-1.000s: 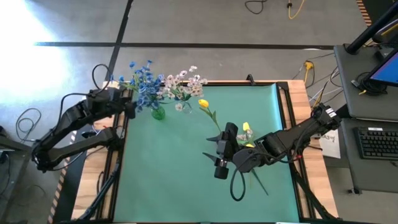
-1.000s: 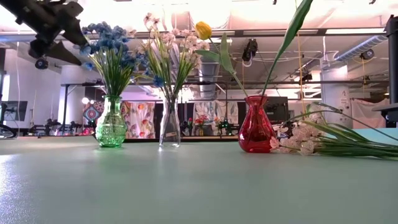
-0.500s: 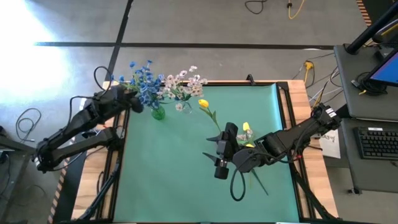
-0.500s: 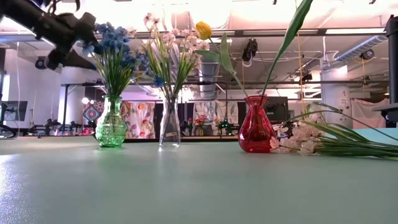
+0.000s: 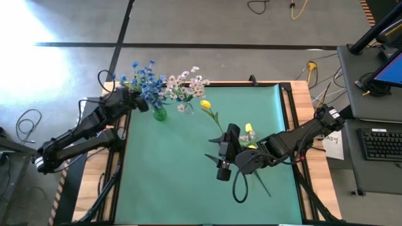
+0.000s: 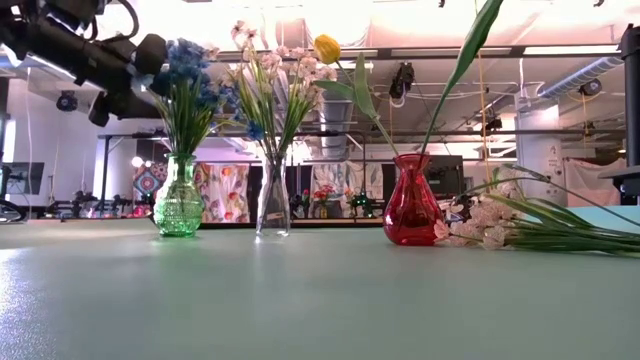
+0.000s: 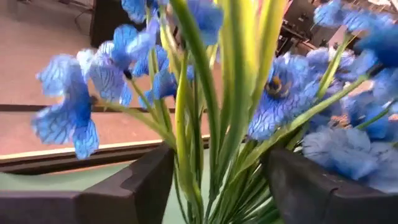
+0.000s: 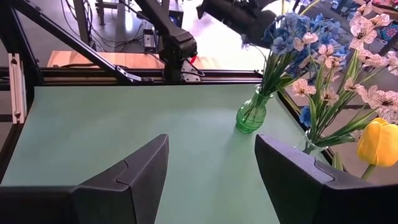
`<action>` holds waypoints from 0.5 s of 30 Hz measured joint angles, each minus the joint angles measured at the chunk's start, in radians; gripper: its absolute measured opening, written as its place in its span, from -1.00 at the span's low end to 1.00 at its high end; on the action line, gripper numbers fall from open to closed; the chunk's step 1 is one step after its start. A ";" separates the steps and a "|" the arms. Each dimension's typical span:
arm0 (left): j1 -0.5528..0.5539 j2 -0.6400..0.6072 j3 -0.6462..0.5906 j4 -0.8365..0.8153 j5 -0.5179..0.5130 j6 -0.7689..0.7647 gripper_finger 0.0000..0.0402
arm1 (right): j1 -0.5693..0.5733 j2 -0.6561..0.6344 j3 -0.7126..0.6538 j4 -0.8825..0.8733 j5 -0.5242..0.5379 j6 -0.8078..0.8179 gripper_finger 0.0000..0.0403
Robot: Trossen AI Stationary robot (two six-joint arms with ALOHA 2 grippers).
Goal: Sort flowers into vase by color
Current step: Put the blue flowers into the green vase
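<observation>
Blossoms of the blue artificial flowers (image 7: 280, 93) fan out above the left gripper (image 7: 214, 186), whose spread fingers bracket the green stalks standing in the green glass vase (image 6: 180, 205), likely to steady them. Beyond the right gripper (image 8: 208, 180) (fingers apart, empty, hovering high) stands the yellow tulip bud (image 8: 378, 142).

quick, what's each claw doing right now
Left claw: open, fingers either side of the blue flowers' stems in the green vase.
Right claw: open, holding nothing, above the mat.
</observation>
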 joint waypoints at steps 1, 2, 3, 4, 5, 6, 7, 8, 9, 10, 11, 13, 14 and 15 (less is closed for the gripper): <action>0.000 0.002 -0.003 0.000 -0.001 -0.001 0.07 | 0.000 0.000 0.000 0.000 0.000 0.000 0.16; 0.000 0.004 -0.004 0.002 -0.001 -0.001 0.00 | 0.000 0.000 0.000 0.000 0.000 0.000 0.16; 0.000 0.005 -0.004 0.005 -0.001 -0.001 -0.08 | 0.000 0.000 0.000 0.001 0.000 0.000 0.16; 0.000 0.004 -0.004 0.006 -0.001 -0.001 -0.15 | 0.000 0.000 0.000 0.001 0.000 0.000 0.16; -0.001 0.004 -0.004 0.006 -0.001 -0.001 -0.23 | 0.000 0.000 0.000 0.001 0.000 0.000 0.16; -0.001 0.004 -0.004 0.007 -0.002 -0.001 -0.31 | 0.000 0.000 0.000 0.001 0.000 0.000 0.16; -0.001 0.004 -0.004 0.006 -0.003 -0.001 -0.38 | 0.000 0.000 0.000 0.001 0.000 0.000 0.16; -0.001 0.004 -0.004 0.006 -0.003 -0.001 -0.46 | 0.000 0.000 0.000 0.001 0.000 0.000 0.16; -0.001 0.004 -0.004 0.006 -0.003 0.000 -0.53 | 0.000 0.000 0.000 0.001 0.000 0.000 0.16; -0.001 0.004 -0.004 0.006 -0.003 0.001 -0.60 | 0.000 0.000 0.000 0.001 0.000 0.000 0.16; -0.001 0.004 -0.004 0.006 0.002 0.003 -0.66 | 0.000 0.000 0.000 0.001 0.001 0.000 0.16; -0.001 0.004 -0.004 0.006 0.009 0.014 -0.77 | 0.000 0.000 0.000 0.001 0.001 0.000 0.16; -0.001 0.004 -0.004 0.005 0.016 0.025 -0.81 | 0.000 0.000 0.000 0.001 0.001 0.000 0.16; -0.001 0.004 -0.004 0.005 0.021 0.034 -0.85 | 0.000 0.000 0.000 0.001 0.001 0.000 0.16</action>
